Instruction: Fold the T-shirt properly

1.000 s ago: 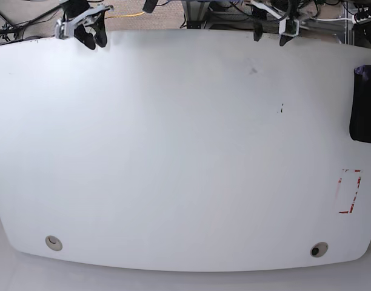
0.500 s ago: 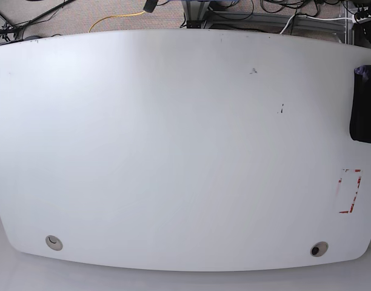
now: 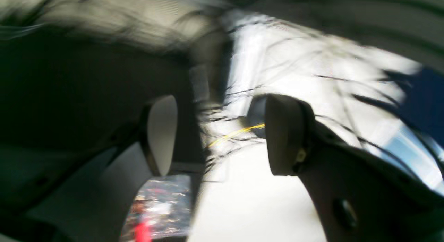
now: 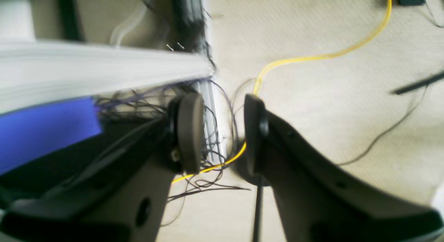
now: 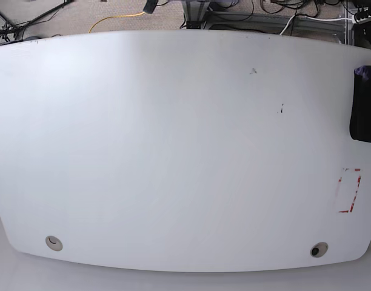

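- My right pincer (image 4: pixel 218 131): off the table (image 5: pixel 173 151), over floor and a yellow cable (image 4: pixel 312 56); pads apart, nothing between. Loose wires close by, so snag risk if I swing in low.
- My left pincer (image 3: pixel 218 134): also off the table, wide apart, empty; view blurred, aim unreliable.
- T-shirt (image 5: pixel 364 109): lying folded at the table's far right edge, partly out of frame. A pull could drag it off.

Dark curved fingers (image 4: pixel 189 131) with rounded oval pads, small screws.
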